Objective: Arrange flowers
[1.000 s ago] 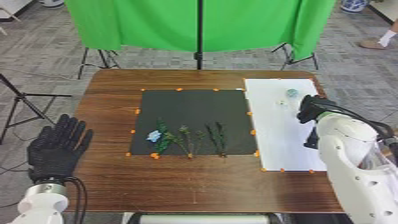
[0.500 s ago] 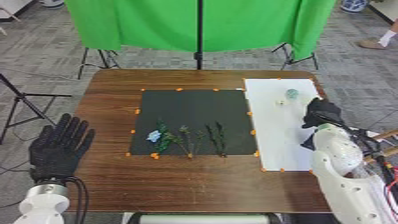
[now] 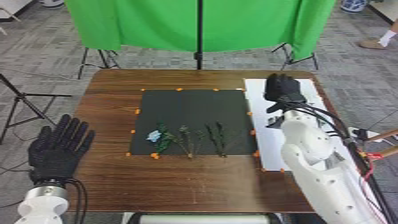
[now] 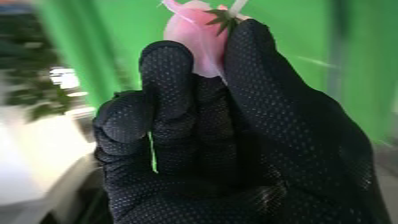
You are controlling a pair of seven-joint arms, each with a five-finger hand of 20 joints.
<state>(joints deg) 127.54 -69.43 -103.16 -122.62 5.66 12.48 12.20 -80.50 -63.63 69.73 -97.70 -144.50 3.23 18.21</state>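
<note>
In the head view, my right hand (image 3: 282, 89) is over the far part of the white sheet (image 3: 275, 162). In the right wrist view, a pink flower (image 4: 188, 34) with small green leaves at its base is between the fingers and thumb of my right hand (image 4: 275, 100), which pinch it. A light blue flower (image 3: 154, 136) lies beside a leafy green sprig (image 3: 163, 145) on the black mat (image 3: 191, 106). To their right are a brownish-green sprig (image 3: 187, 142) and thin dark green stems (image 3: 217, 140). My left hand (image 3: 60, 150) is held raised, fingers straight, at the table's left edge.
The brown table (image 3: 178, 187) surrounds the mat and sheet, with orange markers along their edges. Beyond the far edge stand a green curtain (image 3: 151, 25) and a black pole (image 3: 199, 40). My right arm (image 3: 311, 160) crosses the right side of the sheet.
My right hand has moved left and farther from me, from the sheet's right edge to over its far part, now covering the small items seen there before. The left hand has stayed put.
</note>
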